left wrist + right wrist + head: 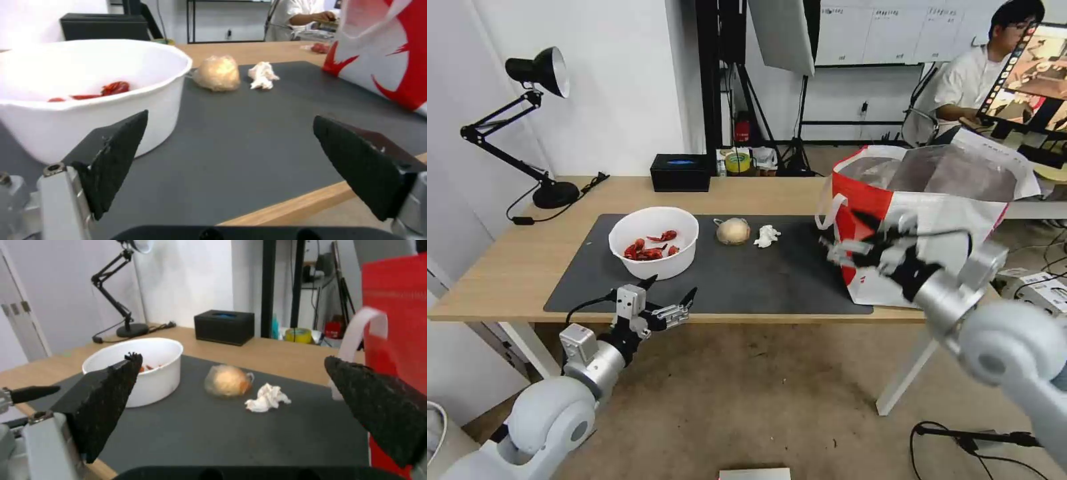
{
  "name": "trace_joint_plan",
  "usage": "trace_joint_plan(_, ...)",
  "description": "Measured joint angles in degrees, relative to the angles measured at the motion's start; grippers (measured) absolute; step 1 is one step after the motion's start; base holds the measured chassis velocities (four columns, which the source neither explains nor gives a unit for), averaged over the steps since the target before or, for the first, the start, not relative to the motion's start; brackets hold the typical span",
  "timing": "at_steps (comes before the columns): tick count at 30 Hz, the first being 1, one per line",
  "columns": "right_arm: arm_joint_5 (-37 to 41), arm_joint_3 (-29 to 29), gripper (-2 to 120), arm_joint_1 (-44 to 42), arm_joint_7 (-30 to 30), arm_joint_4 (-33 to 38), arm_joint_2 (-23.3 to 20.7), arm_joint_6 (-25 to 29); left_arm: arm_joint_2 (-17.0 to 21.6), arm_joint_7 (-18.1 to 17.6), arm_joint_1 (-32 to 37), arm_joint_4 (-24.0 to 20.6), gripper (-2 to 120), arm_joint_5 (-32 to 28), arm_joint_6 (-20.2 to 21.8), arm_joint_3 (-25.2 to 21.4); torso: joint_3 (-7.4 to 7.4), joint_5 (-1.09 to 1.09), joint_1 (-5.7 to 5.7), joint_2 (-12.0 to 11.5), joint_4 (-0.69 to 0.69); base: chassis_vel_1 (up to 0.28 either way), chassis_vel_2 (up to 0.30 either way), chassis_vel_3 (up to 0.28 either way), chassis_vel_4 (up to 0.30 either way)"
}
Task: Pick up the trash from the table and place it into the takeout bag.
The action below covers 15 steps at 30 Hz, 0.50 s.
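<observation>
A white bowl point(654, 241) of red shells stands on the left part of the dark mat point(774, 280) on the table point(500, 267). A tan lump point(733, 231) and a crumpled tissue point(767, 235) lie side by side at the mat's middle. The takeout bag point(934, 213) stands open at the mat's right end. My left gripper point(672, 288) hovers open at the table's front edge, just in front of the bowl point(89, 86). My right gripper point(846, 237) is open in the air beside the bag's red side point(396, 306), right of the lump point(227, 380) and tissue point(267, 397).
A black desk lamp point(540, 133) stands at the table's back left, with a black box point(680, 172) at the back edge. Cables lie on the floor point(974, 437) to the right. A person sits behind the bag.
</observation>
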Motion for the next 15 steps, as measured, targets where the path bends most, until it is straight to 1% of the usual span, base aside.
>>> trace_joint_plan(2, -2.6, -0.2, 100, -2.9, 0.6, 0.1, 1.4, 1.9, -0.1, 0.4, 0.6, 1.0, 100, 0.4, -0.6, -0.6, 0.00, -0.01, 0.00, 0.0, 0.00, 0.000, 0.000, 0.000, 0.000)
trace_joint_plan(3, -2.6, -0.2, 100, -2.9, 0.6, 0.1, 1.4, 1.9, -0.1, 0.4, 0.6, 1.0, 100, 0.4, -0.6, -0.6, 0.00, -0.01, 0.00, 0.0, 0.00, 0.000, 0.000, 0.000, 0.000)
trace_joint_plan(4, -5.0, -0.3, 100, -5.1, 0.7, 0.0, 2.4, 3.7, -0.3, 0.7, 1.1, 1.6, 100, 0.7, -1.0, -1.2, 0.00, 0.00, 0.00, 0.0, -0.01, 0.000, 0.000, 0.000, 0.000)
trace_joint_plan(5, -5.0, -0.3, 100, -5.1, 0.7, 0.0, 2.4, 3.7, -0.3, 0.7, 1.1, 1.6, 100, 0.7, -1.0, -1.2, 0.00, 0.00, 0.00, 0.0, -0.01, 0.000, 0.000, 0.000, 0.000)
trace_joint_plan(7, -9.3, -0.6, 100, -8.3, 0.7, -1.1, 4.0, 7.3, -0.8, 1.3, 2.5, 2.1, 100, 1.5, -1.6, -2.1, 0.00, 0.00, 0.00, 0.0, 0.00, 0.000, 0.000, 0.000, 0.000)
trace_joint_plan(8, -9.3, -0.6, 100, -8.3, 0.7, -1.1, 4.0, 7.3, -0.8, 1.3, 2.5, 2.1, 100, 1.5, -1.6, -2.1, 0.00, 0.00, 0.00, 0.0, 0.00, 0.000, 0.000, 0.000, 0.000)
trace_joint_plan(11, -12.7, -0.8, 100, -11.3, 0.5, -2.8, 6.1, 11.0, -1.8, 2.0, 4.3, 2.9, 100, 2.8, -2.9, -2.8, 0.00, 0.00, 0.00, 0.0, -0.01, 0.000, 0.000, 0.000, 0.000)
trace_joint_plan(12, -12.7, -0.8, 100, -11.3, 0.5, -2.8, 6.1, 11.0, -1.8, 2.0, 4.3, 2.9, 100, 2.8, -2.9, -2.8, 0.00, 0.00, 0.00, 0.0, -0.01, 0.000, 0.000, 0.000, 0.000)
trace_joint_plan(15, -14.9, -1.0, 100, -13.5, 0.4, -4.9, 7.7, 13.7, -2.8, 2.5, 5.8, 3.4, 100, 3.8, -3.7, -3.3, 0.00, 0.01, 0.00, 0.0, 0.00, 0.000, 0.000, 0.000, 0.000)
